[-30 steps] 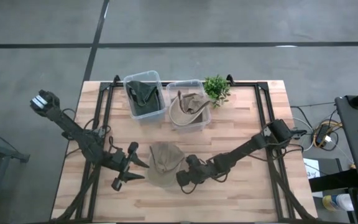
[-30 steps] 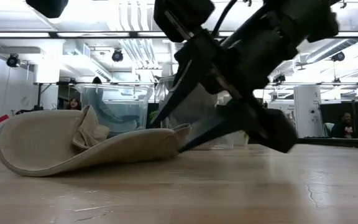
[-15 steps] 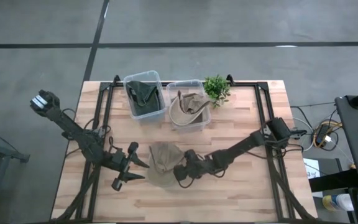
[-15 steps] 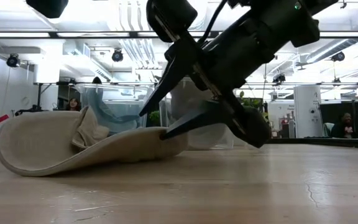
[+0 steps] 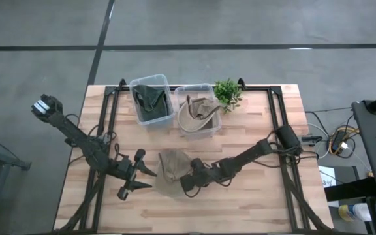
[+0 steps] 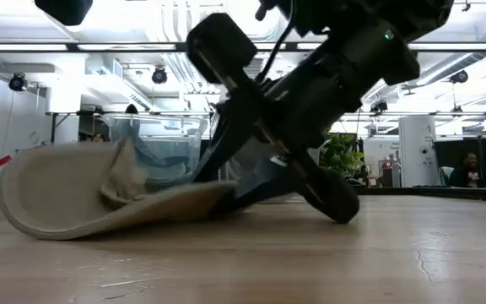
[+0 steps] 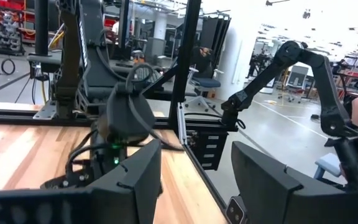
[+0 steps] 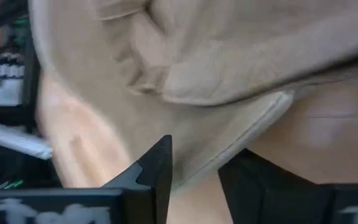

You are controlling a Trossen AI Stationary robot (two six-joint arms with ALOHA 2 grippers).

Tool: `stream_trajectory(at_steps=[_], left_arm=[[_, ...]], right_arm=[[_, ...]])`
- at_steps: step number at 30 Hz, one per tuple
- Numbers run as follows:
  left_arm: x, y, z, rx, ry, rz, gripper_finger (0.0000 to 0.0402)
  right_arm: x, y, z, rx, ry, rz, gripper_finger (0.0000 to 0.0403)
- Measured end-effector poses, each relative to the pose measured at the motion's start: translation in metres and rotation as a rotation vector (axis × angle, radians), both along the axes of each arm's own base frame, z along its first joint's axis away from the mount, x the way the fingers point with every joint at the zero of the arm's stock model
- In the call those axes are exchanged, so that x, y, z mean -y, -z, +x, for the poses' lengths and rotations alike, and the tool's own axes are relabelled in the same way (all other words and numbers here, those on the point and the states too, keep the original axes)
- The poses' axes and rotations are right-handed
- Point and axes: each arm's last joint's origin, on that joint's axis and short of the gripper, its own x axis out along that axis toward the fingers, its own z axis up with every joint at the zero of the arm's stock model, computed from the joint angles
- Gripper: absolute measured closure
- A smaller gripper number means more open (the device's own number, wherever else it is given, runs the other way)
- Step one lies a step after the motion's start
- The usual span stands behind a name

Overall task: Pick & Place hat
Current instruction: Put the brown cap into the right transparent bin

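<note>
The right hand (image 5: 185,183) lies low on the wooden worktop (image 5: 253,202), its two dark fingers parted around the near rim of a tan hat (image 5: 168,171), one finger above the brim and one beneath; they have not closed on it. In the right wrist view the hat (image 8: 185,56) fills the picture: soft, creased cloth with a stitched brim edge running between the fingertips (image 8: 157,155). In the low view the hat (image 6: 99,198) rests on the worktop as a floppy curved brim, raised at its far side, with the right hand (image 6: 226,190) angled down onto its edge.

The left hand (image 5: 142,178) waits just beside the hat's other side, fingers spread and empty.

Toward the back of the worktop stand two clear plastic bins, touching: one (image 5: 151,99) holds dark green cloth, the other (image 5: 196,109) a tan hat. A small green plant (image 5: 227,93) sits next to them. The front strip of worktop is bare wood.
</note>
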Motion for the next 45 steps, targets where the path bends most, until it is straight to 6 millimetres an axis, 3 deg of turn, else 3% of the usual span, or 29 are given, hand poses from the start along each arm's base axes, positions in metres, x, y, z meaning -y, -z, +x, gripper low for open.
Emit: stream_trajectory(at_steps=[7, 14, 23, 36, 45], left_arm=[[0.0, 0.001, 0.0, -0.016, 0.004, -0.034, 0.0213], [0.0, 0.001, 0.0, -0.016, 0.004, -0.035, 0.0213], [0.0, 0.001, 0.0, -0.017, 0.004, -0.035, 0.0213], [0.0, 0.003, 0.0, -0.035, 0.004, -0.02, 0.0213], [0.0, 0.006, 0.0, -0.06, 0.003, 0.001, 0.0213]], right_arm=[[-0.005, -0.002, 0.011, 0.025, -0.106, -0.024, 0.0381], [-0.001, -0.025, 0.012, 0.069, -0.178, -0.073, 0.0389], [0.002, -0.056, -0.005, -0.012, -0.245, -0.111, 0.039], [0.017, -0.142, -0.051, 0.004, -0.267, -0.193, 0.0391], [0.057, -0.209, -0.096, 0.091, -0.182, -0.358, 0.0391]])
